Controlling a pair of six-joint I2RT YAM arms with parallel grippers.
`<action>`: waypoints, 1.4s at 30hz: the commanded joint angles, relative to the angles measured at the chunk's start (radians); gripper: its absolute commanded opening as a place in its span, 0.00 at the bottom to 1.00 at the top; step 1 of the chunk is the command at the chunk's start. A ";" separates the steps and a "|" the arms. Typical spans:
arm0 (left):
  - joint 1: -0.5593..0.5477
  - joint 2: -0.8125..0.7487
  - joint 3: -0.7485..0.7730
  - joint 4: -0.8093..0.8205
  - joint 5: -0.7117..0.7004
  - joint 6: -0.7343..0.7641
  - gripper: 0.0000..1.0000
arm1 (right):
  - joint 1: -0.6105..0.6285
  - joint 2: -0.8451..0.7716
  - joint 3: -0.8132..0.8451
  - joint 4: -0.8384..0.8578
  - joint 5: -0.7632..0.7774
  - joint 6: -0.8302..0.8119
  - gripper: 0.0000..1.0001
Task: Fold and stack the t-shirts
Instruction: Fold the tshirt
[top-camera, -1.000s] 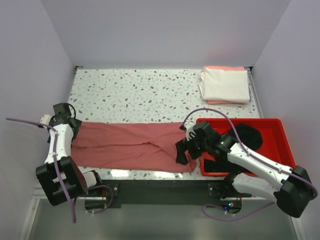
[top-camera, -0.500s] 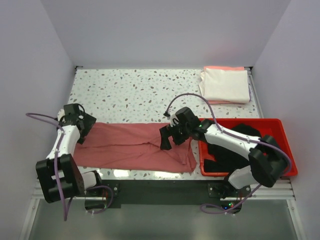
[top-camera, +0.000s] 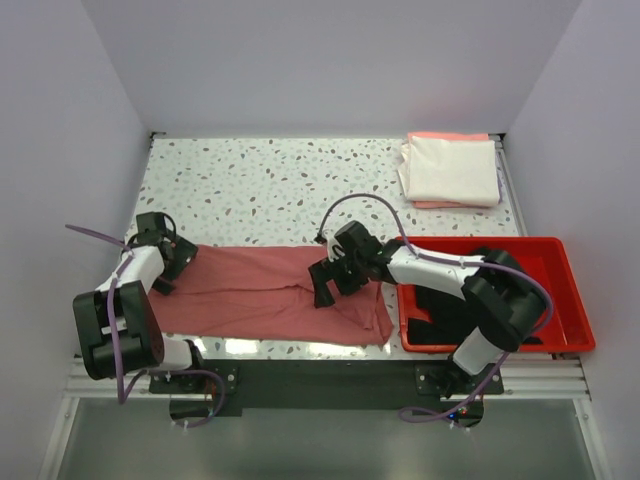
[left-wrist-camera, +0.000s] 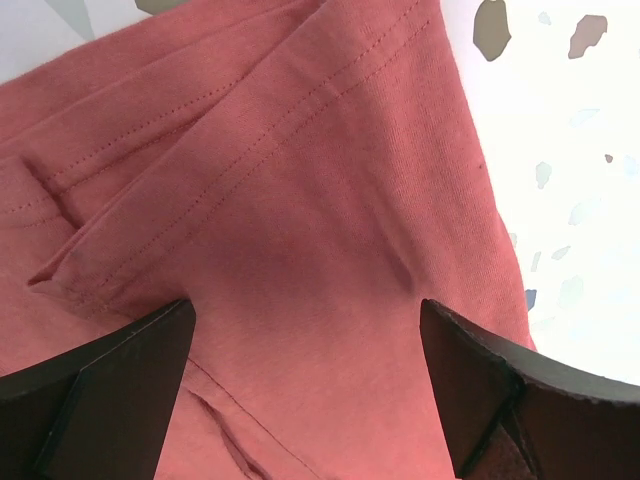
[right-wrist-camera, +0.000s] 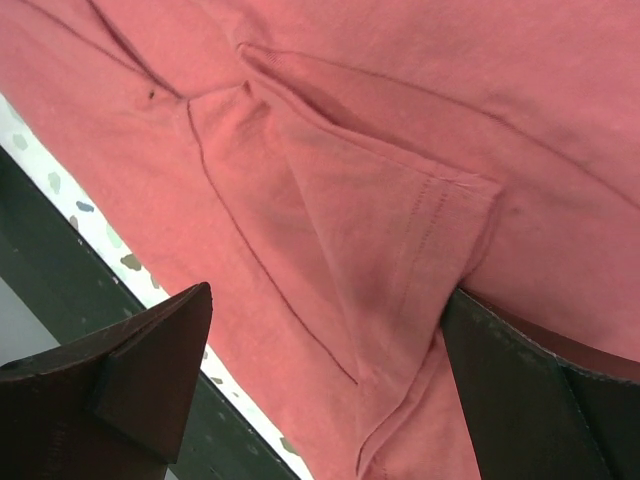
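Speckled bench (top-camera: 270, 180) carries the rose-red t-shirt (top-camera: 250, 290) along its near edge, long axis running left to right, the left gripper (top-camera: 177, 268) gaping wide over its left end, the right gripper (top-camera: 322, 283) equally wide over its right part.

Rose-red t-shirt (top-camera: 250, 290): soft matt knit cloth, fine weave, stitched hems. Tabletop (top-camera: 270, 180): smooth, white with dark speckle, faint sheen. Tray (top-camera: 576, 300) on tabletop: glossy red plastic. Cream t-shirt (top-camera: 450, 170), tabletop's far corner: matt cloth. Left fingers (left-wrist-camera: 110, 385): dark, matt.
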 joint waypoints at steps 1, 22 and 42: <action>0.001 -0.001 -0.024 0.034 -0.029 0.025 1.00 | 0.037 0.002 0.025 0.037 -0.026 -0.022 0.99; -0.001 -0.015 -0.020 0.000 -0.072 0.040 1.00 | 0.275 -0.199 0.007 -0.075 0.234 0.022 0.99; -0.327 -0.251 0.083 0.086 0.218 0.114 1.00 | 0.092 -0.257 -0.151 -0.089 0.293 0.332 0.99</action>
